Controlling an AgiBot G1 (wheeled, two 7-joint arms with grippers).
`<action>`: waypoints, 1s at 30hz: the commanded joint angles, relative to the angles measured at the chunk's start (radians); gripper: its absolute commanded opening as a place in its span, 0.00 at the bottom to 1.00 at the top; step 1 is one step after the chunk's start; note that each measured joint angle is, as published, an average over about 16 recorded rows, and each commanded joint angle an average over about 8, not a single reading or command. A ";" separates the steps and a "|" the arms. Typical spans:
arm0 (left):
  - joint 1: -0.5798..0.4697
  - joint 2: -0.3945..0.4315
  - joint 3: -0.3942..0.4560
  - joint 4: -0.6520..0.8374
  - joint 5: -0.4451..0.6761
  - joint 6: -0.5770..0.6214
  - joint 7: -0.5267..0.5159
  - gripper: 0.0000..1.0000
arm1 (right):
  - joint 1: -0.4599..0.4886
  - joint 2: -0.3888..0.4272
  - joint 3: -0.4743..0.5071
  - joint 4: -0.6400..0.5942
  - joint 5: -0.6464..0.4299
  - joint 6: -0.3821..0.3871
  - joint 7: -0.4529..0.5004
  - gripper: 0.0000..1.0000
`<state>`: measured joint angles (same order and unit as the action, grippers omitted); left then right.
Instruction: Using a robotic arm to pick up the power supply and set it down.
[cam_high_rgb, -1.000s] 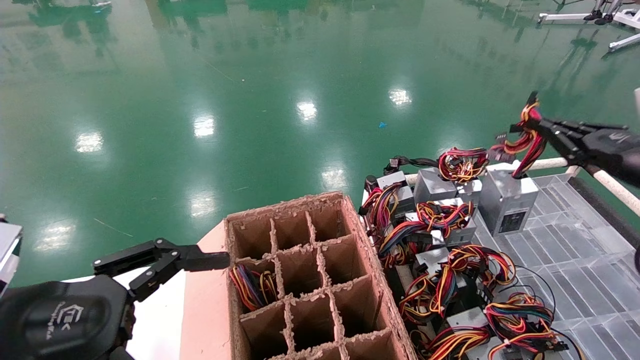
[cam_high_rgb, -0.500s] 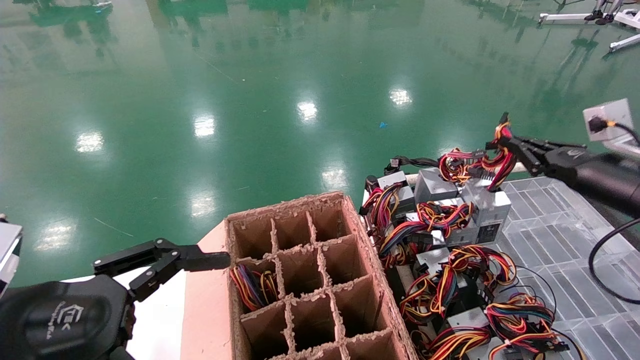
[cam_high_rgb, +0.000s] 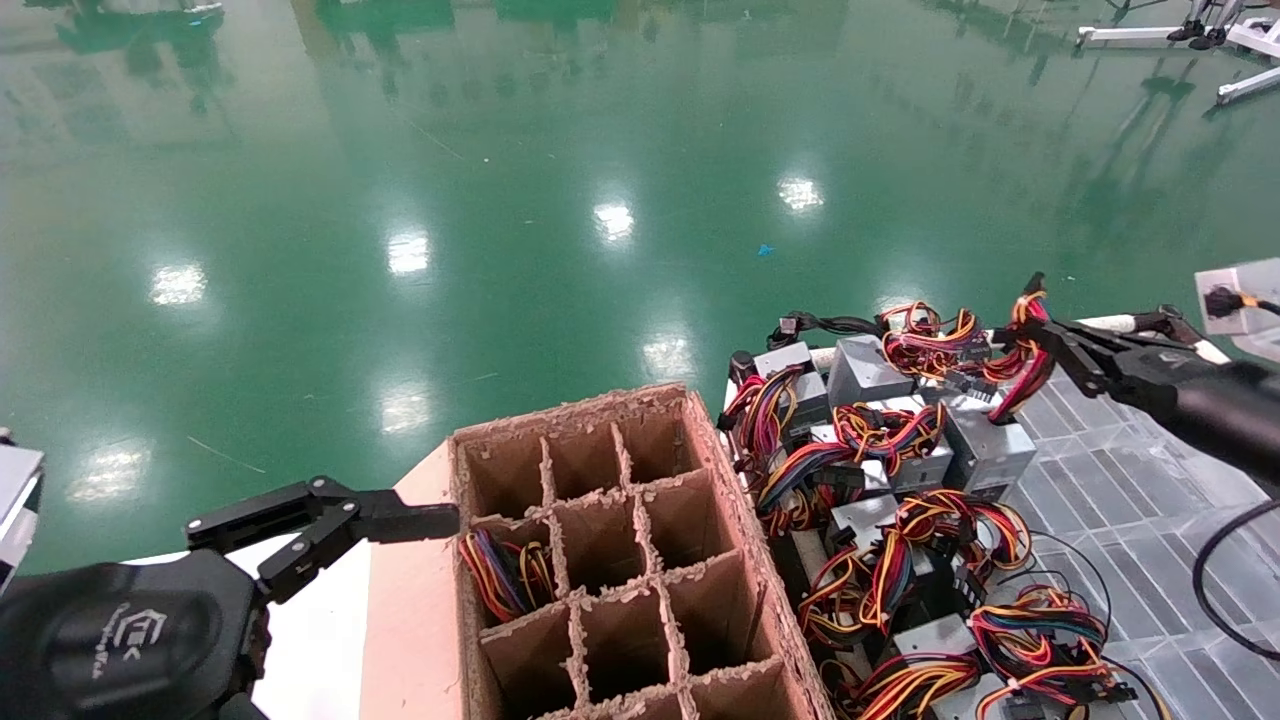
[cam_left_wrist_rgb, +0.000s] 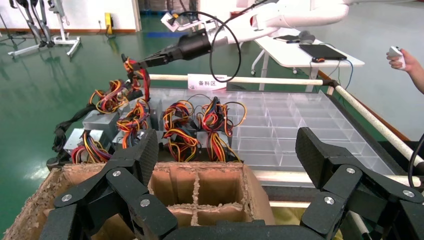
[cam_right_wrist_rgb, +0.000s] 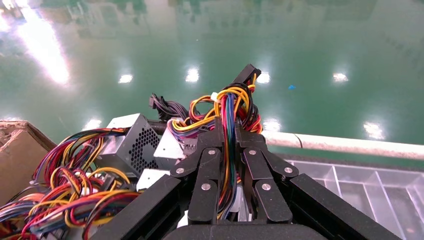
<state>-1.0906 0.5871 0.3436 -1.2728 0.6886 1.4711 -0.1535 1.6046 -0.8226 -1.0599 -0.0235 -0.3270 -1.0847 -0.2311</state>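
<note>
The clear plastic tray with its grid of shallow cells fills the head view from 3 to 5 o'clock, and a heap of grey wired boxes covers its near-left part. At 6 o'clock stands the cardboard divider box, one cell holding a coil of coloured wire. The robotic arm reaches in from 3 o'clock, white shell behind a black wrist. The left gripper sits parked at 8 o'clock just beside the cardboard box, fingers spread wide apart. The power supply lies at 3 o'clock on the far edge of the heap: an oblong grey metal box, tilted, its upper face plain. From its end rises a wire bundle of red, yellow, orange, blue and black strands tipped with a black connector. The right gripper is clamped on that bundle, fingers pressed against the wires from both sides.
</note>
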 joint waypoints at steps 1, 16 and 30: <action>0.000 0.000 0.000 0.000 0.000 0.000 0.000 1.00 | -0.010 0.010 0.004 0.002 0.006 -0.007 0.003 0.00; 0.000 0.000 0.000 0.000 0.000 0.000 0.000 1.00 | -0.049 0.018 0.012 0.006 0.017 -0.009 0.036 1.00; 0.000 0.000 0.000 0.000 0.000 0.000 0.000 1.00 | -0.041 0.017 0.011 0.010 0.016 -0.015 0.034 1.00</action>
<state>-1.0905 0.5869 0.3438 -1.2724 0.6882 1.4708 -0.1533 1.5689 -0.8046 -1.0502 -0.0092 -0.3126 -1.1042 -0.1962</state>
